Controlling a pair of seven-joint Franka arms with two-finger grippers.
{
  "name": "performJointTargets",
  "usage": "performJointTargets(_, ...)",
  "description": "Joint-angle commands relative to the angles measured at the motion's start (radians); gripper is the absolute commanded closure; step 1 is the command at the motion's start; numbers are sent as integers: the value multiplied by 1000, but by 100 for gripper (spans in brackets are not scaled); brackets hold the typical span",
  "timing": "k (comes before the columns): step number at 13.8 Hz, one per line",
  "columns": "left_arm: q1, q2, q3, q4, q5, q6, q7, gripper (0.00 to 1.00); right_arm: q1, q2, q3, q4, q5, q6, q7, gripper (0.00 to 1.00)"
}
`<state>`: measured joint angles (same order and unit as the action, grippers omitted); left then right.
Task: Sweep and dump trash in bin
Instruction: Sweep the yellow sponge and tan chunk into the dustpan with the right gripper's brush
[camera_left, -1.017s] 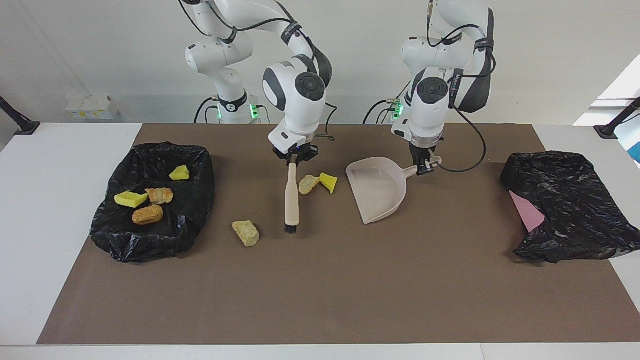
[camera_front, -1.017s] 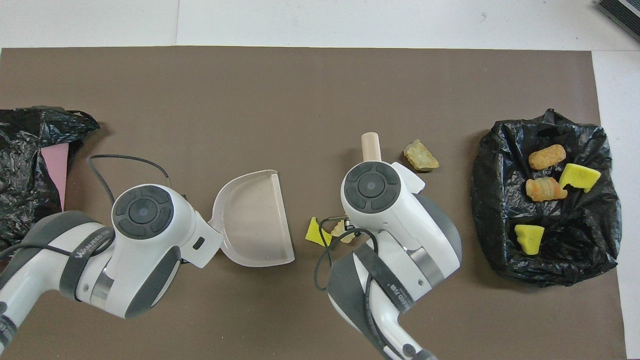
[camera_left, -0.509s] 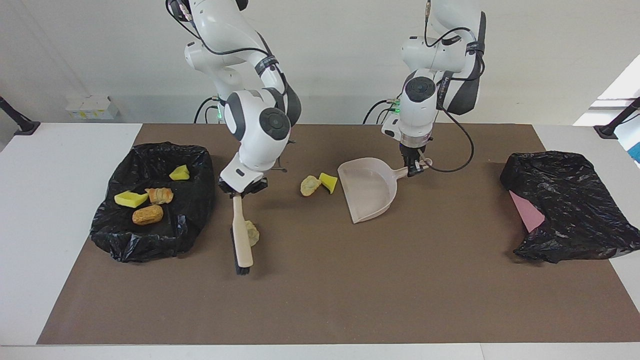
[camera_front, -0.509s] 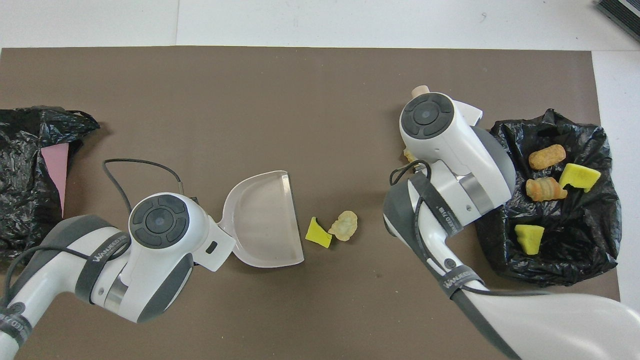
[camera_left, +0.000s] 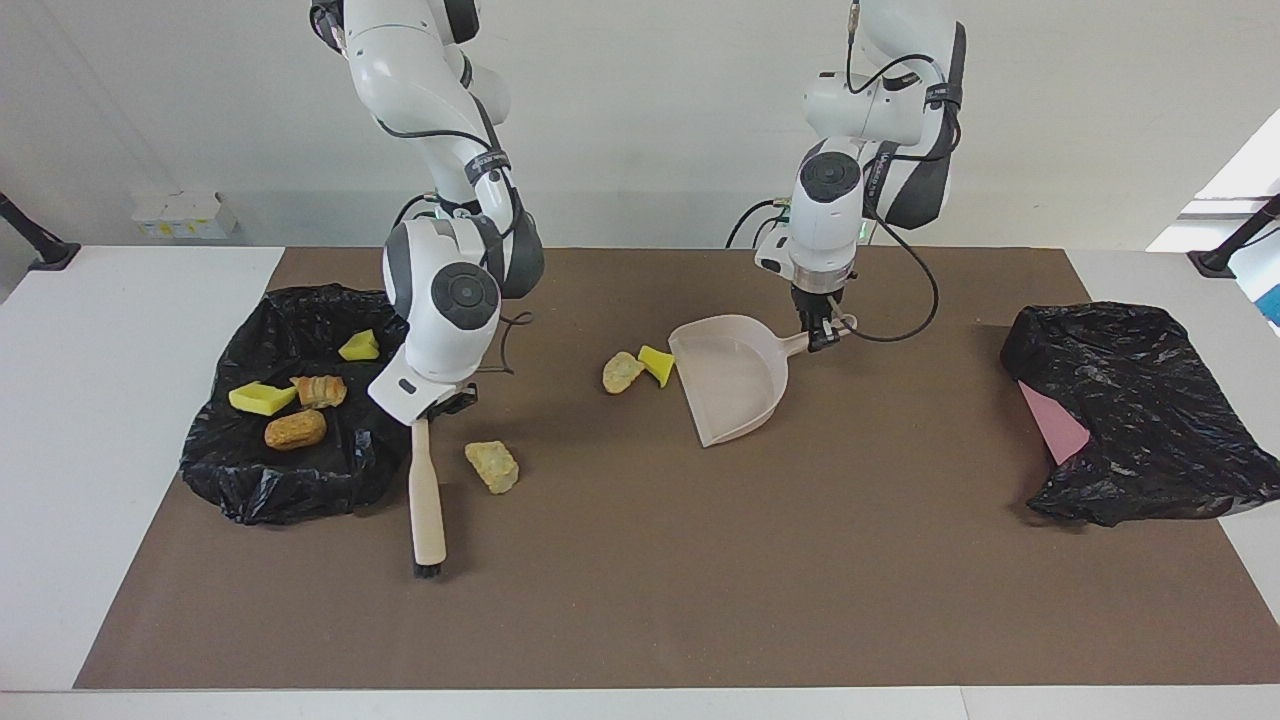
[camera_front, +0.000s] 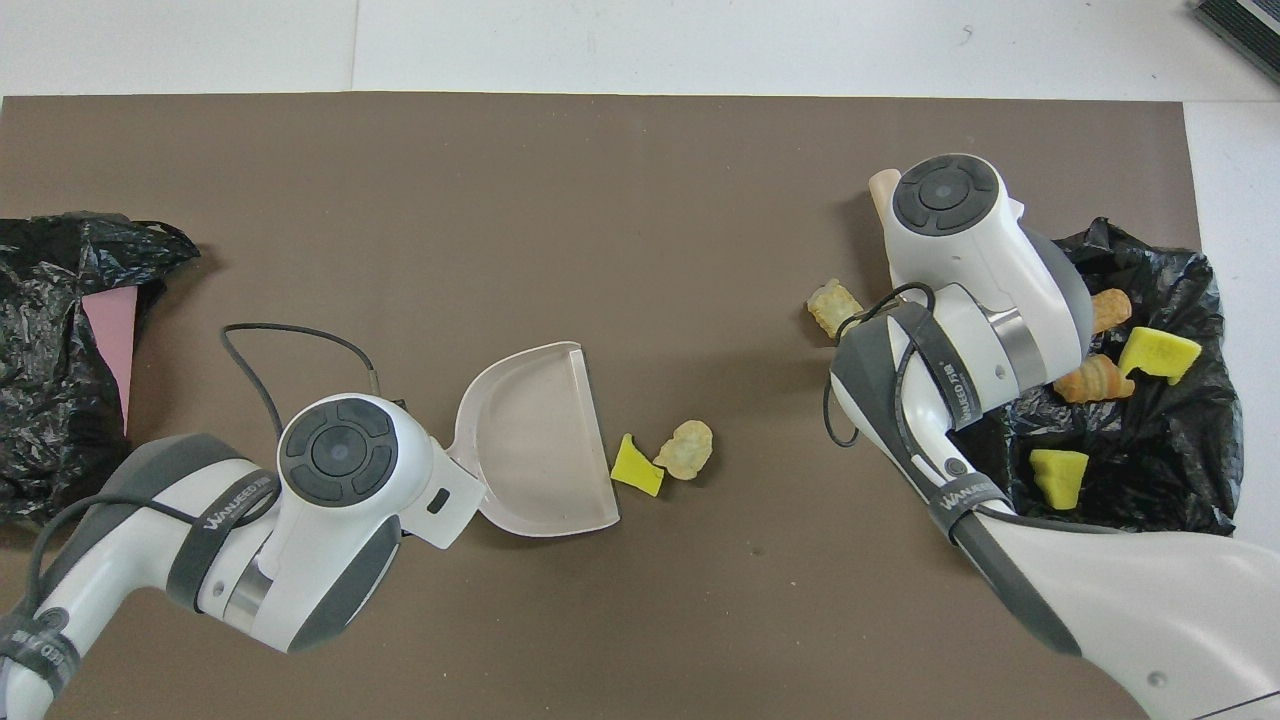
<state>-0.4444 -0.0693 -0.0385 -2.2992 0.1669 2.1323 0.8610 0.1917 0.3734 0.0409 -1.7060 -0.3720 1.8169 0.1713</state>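
Three scraps lie loose: with the right gripper (camera_left: 432, 408) clamped on the brush (camera_left: 426, 500) beside one lump (camera_left: 492, 466), sweep low toward the dustpan (camera_left: 730, 385) gripped by the left gripper (camera_left: 822, 337), its lip touching a yellow sponge chunk (camera_left: 657, 364).

Free room and obstacles. The brown mat (camera_left: 640, 600) on the table (camera_left: 120, 480) lies bare along the whole edge farthest from the robots, a broad lane for any pincer. Mid-table is partly blocked: the beige dustpan (camera_left: 735, 385), held by the left pincer (camera_left: 822, 337), has a yellow chunk (camera_left: 657, 363) and a tan lump (camera_left: 620, 371) just beside its mouth. The brush (camera_left: 427, 500) hangs from the right pincer (camera_left: 432, 408), between the black-lined bin (camera_left: 300, 480) and a lone tan lump (camera_left: 492, 466). Open mat separates the dustpan from the crumpled black bag (camera_left: 1150, 410) at the left arm's end.
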Motion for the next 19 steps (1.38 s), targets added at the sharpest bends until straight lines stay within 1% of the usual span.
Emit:
performJointTargets(1, -52, -7, 14, -40, 22, 21, -54, 100, 17, -54, 16, -73, 82, -28, -12, 100)
performJointTargets(3, -59, -7, 14, -51, 20, 28, -68, 100, 55, -89, 16, -130, 145, -34, -12, 100)
performJointTargets(5, -59, -7, 14, -49, 20, 34, -68, 100, 110, -117, 16, -162, 200, -63, -10, 100)
performJointTargets(8, -59, -7, 14, -51, 20, 32, -68, 100, 164, -175, 16, -248, 358, -87, 60, 100)
performJointTargets(10, -60, -7, 14, -43, 20, 9, -66, 100, 181, -192, 16, -270, 464, -87, 134, 100)
performJointTargets(11, -60, -6, 14, -37, 22, -4, -66, 100, 189, -209, 17, -294, 490, -79, 143, 100)
performJointTargets(12, -66, -6, 14, -28, 23, -37, -68, 100, 230, -223, 17, -317, 524, -76, 151, 100)
performJointTargets(14, -74, -4, 14, -23, 31, -37, -69, 100, 258, -235, 17, -330, 597, -62, 228, 100)
performJointTargets(17, -74, -4, 12, -29, 31, -5, -86, 100, 301, -232, 17, -327, 726, 31, 302, 100)
performJointTargets(19, -76, -3, 12, -29, 31, 15, -88, 100, 325, -226, 17, -310, 774, 53, 353, 100)
